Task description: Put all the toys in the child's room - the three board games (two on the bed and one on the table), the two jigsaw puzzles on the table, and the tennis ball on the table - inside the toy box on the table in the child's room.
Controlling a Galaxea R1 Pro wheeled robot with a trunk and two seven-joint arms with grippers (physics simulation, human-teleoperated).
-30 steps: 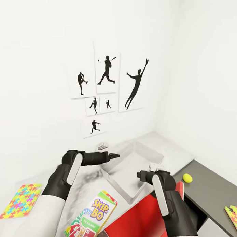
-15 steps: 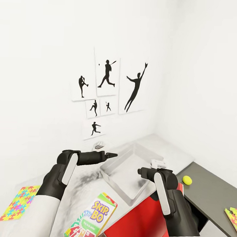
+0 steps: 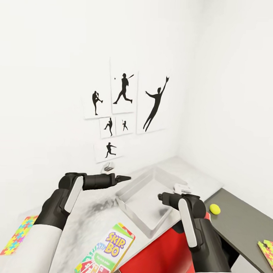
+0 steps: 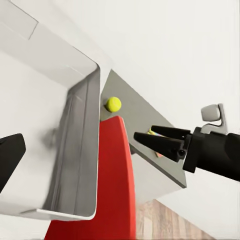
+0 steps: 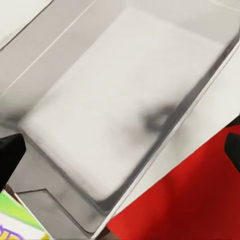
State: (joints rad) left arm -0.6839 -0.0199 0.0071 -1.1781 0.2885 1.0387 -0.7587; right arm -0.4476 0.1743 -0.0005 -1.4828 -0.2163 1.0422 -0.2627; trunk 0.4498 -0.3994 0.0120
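Empty toy box (image 3: 150,200) on table (image 3: 90,213)

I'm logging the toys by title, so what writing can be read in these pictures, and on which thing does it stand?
"SKIP-BO": on the card game box lying on the table.
Smaller print under that logo: too small to read.
Small white camera mount on the right arm: no readable writing.

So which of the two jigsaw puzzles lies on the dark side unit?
The jigsaw puzzle at the head view's right edge, beyond the tennis ball; the other puzzle lies on the pale table.

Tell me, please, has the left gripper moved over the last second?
Yes. The left gripper has drawn slightly leftward, away from the toy box.
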